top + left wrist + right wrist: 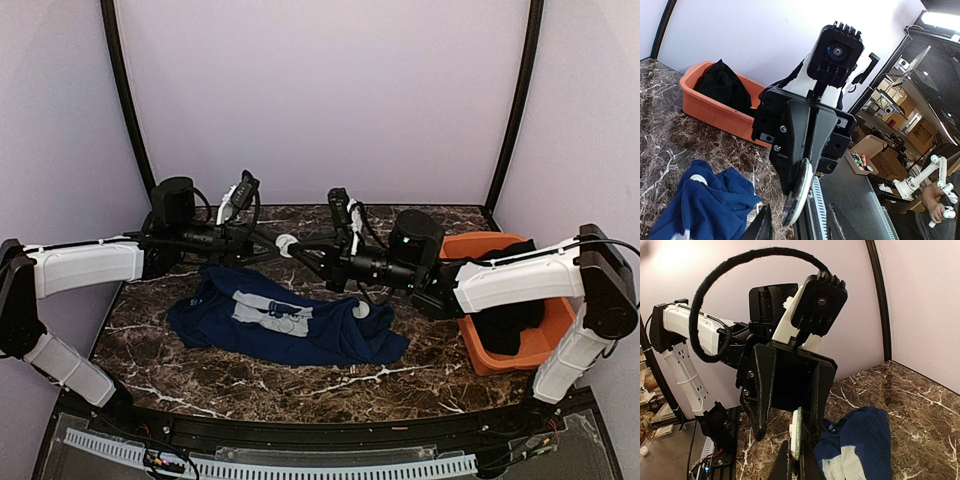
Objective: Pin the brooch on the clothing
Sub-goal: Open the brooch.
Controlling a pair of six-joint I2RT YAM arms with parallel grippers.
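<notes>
The brooch [286,243], a small round badge, hangs in the air above the back of the table. My right gripper [299,250] is shut on it. Seen edge-on in the right wrist view, the brooch [797,440] has its white back to the left and sits pinched in the right gripper [796,467]. My left gripper [270,243] faces it from the left, its jaws open on either side of the brooch [799,192]. The left gripper [797,227] has one finger close to the dark face. The clothing [290,325], a navy T-shirt with a pale print, lies crumpled on the marble below.
An orange bin [478,358] stands at the right edge of the table with a black garment [510,320] inside it. A black cable [740,265] loops over the left arm. Purple walls close in the back and sides.
</notes>
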